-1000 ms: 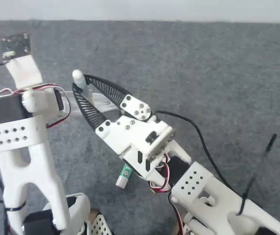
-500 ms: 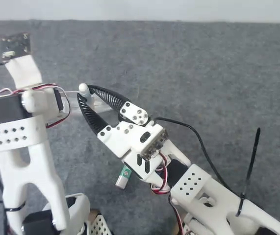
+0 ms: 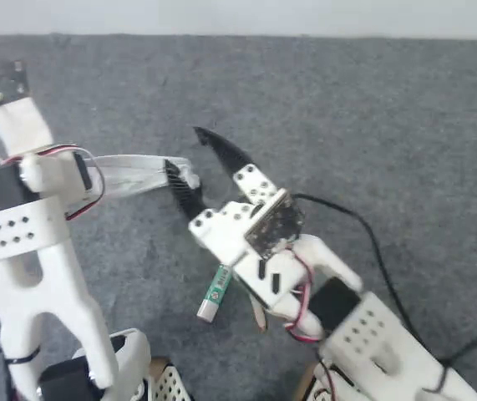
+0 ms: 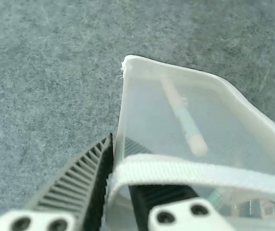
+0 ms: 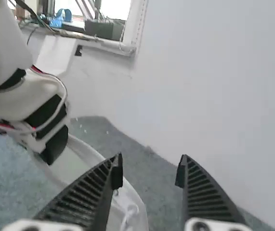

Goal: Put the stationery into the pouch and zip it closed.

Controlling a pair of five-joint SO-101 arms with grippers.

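Pouch hangs toward the table's left edge, the left gripper clamped on its rim. One pen is inside. A green-banded item lies outside, toward the near edge. The right gripper stands jaws apart beside the pouch. Zipping appears outstanding.

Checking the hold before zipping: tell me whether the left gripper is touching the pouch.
Touching. The left wrist view shows the webbing edge of the pouch pinched between the fingers of the left gripper.

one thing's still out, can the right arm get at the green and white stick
Probably yes: the stick lies bare on the carpet and the right tool is open, though it must pull back first.
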